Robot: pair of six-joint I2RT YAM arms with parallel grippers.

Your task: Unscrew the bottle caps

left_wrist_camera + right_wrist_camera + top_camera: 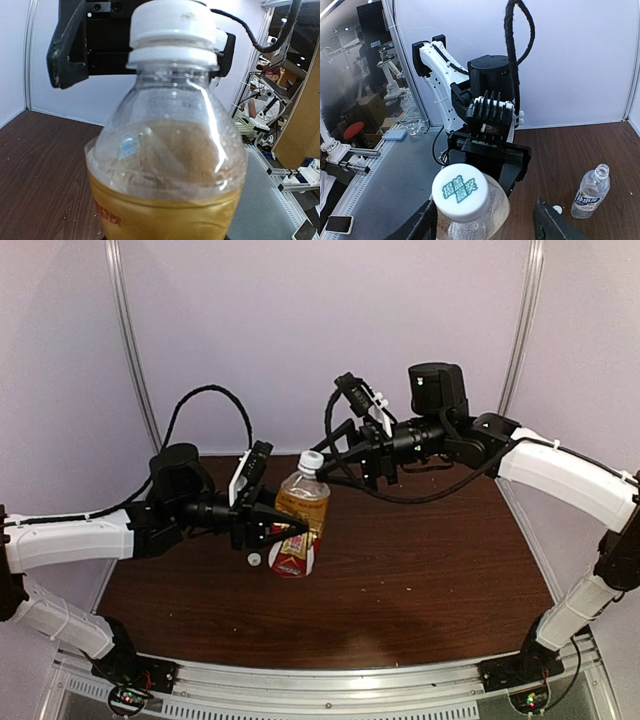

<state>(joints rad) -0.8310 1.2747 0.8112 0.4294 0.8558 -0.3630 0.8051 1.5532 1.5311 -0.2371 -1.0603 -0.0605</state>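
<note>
An amber bottle with a red-yellow label is held in the air left of the table's middle, and my left gripper is shut on its body. In the left wrist view the bottle fills the frame. Its white cap sits on the neck. My right gripper is open, and its fingers stand apart on either side of that cap without touching it. A clear bottle with a white-blue label stands uncapped on the table. A loose white cap lies beside it.
The brown wooden table ends at a metal rail along the near edge and at white walls behind. Black cables loop above both wrists. A grey bench lies beyond the table's near edge.
</note>
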